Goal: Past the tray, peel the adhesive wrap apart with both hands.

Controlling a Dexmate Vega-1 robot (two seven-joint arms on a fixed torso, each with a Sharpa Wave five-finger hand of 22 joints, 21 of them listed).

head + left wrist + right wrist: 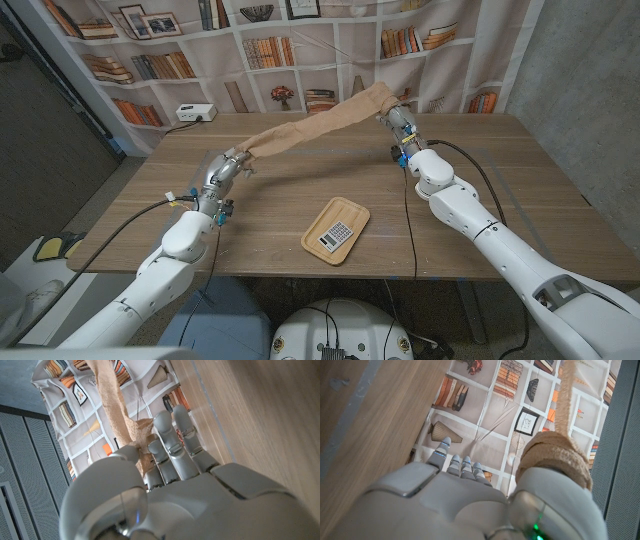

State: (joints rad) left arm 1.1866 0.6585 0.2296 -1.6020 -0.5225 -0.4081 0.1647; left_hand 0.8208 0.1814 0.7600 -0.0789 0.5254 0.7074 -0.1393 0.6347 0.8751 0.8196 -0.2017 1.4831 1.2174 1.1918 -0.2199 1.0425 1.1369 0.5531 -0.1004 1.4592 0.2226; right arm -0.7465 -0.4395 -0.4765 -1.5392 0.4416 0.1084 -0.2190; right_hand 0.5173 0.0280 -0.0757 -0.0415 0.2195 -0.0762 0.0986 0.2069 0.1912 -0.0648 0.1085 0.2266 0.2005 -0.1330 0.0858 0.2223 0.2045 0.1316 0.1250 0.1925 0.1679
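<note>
Now the peel is well along — the wrap (pixel 305 128) hangs stretched above the counter (pixel 270 200) beyond the tray (pixel 337 230). Left hand (pixel 225 168) clamps 1 end and the open right hand (pixel 393 116) carries the other; next, I judge, they must pull further apart.

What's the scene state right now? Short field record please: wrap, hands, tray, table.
wrap: tan adhesive wrap stretched in the air between both hands, beyond the tray
left hand: left hand grips one end of the wrap, fingers closed on it
right hand: right hand is open, the other end looped around it, raised higher
tray: wooden tray near the front edge, calculator lying in it
table: wooden table, white box at the far left corner
</note>
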